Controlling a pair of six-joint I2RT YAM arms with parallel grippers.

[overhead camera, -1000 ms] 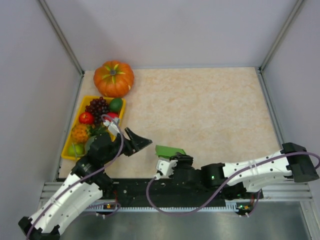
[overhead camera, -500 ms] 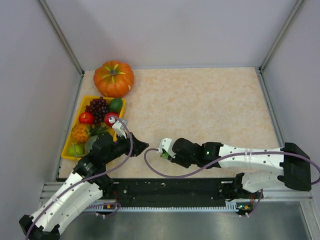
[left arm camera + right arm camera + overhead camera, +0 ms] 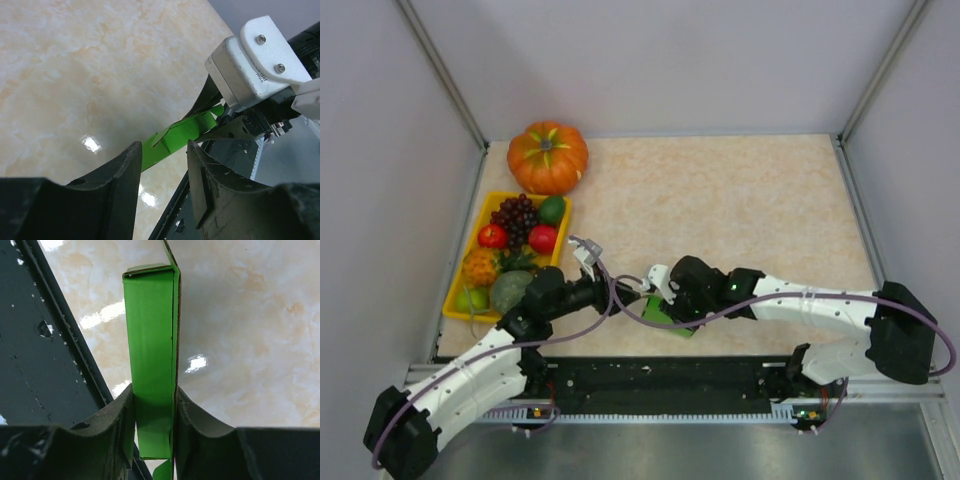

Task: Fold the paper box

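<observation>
The paper box (image 3: 667, 316) is a bright green, thin, opened-up box with open end flaps. It hangs just above the table near the front edge. My right gripper (image 3: 658, 301) is shut on it. In the right wrist view the box (image 3: 151, 340) stands on edge between both fingers, at the right gripper (image 3: 154, 405), and sticks out past the tips. My left gripper (image 3: 626, 292) is open and points right. In the left wrist view the box's near end (image 3: 176, 137) lies just beyond the left gripper (image 3: 164, 150), not between the pads. The right gripper's white body (image 3: 255, 55) is close behind.
An orange pumpkin (image 3: 548, 156) sits at the far left. A yellow tray (image 3: 483, 208) of fruit lies along the left wall, close behind my left arm. The black base rail (image 3: 650, 378) runs along the front edge, right below the box. Walls close in the left, back and right.
My right gripper has lowered the box closer to the table. My left gripper has moved right, up to the box's end.
</observation>
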